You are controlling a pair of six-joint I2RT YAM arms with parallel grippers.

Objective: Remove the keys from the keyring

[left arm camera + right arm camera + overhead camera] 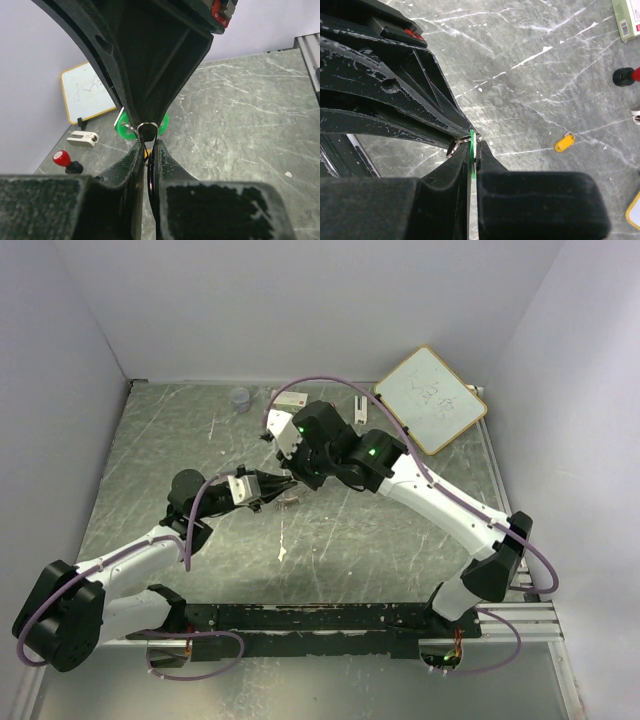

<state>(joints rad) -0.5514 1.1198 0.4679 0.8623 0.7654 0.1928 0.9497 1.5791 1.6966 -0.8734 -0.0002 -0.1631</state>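
Note:
My two grippers meet tip to tip above the table's middle. My left gripper [272, 490] [148, 144] is shut on the thin silvery keyring [141, 125], whose wire runs down between its fingers. My right gripper [300, 480] [474, 143] is shut on the green key [472, 146], seen edge-on in the right wrist view. The green key [121, 128] shows on both sides of the right fingers in the left wrist view. The keyring [456, 145] sticks out to the left of my right fingertips. A yellow-orange key [564, 142] lies loose on the table.
A red-and-black knob [62, 159] [625, 76] stands on the table beyond the grippers. A small whiteboard [430, 398] lies at the back right. A small box [291, 399] and a clear cup [241, 398] sit at the back. A white clip-like piece [83, 138] lies near the knob.

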